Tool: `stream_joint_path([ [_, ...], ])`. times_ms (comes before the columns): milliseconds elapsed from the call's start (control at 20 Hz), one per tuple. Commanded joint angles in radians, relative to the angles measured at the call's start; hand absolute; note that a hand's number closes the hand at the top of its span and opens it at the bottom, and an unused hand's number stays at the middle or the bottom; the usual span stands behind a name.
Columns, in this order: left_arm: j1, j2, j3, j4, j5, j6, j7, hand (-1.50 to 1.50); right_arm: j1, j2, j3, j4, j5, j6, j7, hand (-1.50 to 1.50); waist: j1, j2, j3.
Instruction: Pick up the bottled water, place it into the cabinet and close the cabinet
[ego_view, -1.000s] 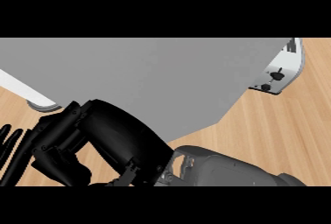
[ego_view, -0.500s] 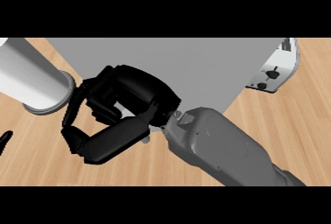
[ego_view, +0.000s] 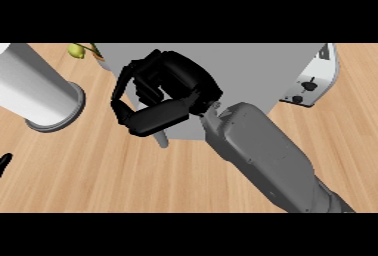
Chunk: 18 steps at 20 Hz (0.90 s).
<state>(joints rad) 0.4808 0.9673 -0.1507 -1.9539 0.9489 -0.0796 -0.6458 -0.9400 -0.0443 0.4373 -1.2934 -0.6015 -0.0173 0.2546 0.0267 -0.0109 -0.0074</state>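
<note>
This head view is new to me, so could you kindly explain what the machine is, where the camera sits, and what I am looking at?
The camera sits at the robot's head and looks steeply down at a wooden counter. The grey shape rising from the lower right is the robot's right forearm, ending in its black right hand, whose fingers are curled. I cannot tell whether they hold anything. Behind the hand is a grey cabinet with a white appliance with black knobs at the right. At the left stands a tall white cylinder; something yellow-green peeks out near the top. A dark sliver at the left edge may be the other hand.
</note>
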Motion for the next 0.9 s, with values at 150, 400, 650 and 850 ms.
stream_joint_path([
  [150,-0.027,-0.015,0.011,0.018,0.011,-0.018,0.027,-1.5,-0.041,-0.08,-0.109,0.153,0.091,-0.051,-0.081,1.5,-0.012,0.019,0.006],
  [400,-0.029,-0.005,0.001,-0.018,-0.019,-0.004,0.051,-1.5,-0.034,-0.087,-0.125,0.156,0.113,-0.081,-0.106,1.5,-0.014,0.017,0.007],
  [650,-0.041,-0.026,0.002,-0.022,-0.005,-0.004,0.054,-1.5,-0.074,-0.122,-0.158,0.18,0.117,-0.058,-0.116,-1.5,-0.007,0.02,0.007],
  [850,-0.085,-0.023,0.008,-0.023,0.003,0.015,0.087,-1.5,-0.048,-0.096,-0.131,0.174,0.139,-0.075,-0.143,-1.5,-0.024,0.022,0.007],
])
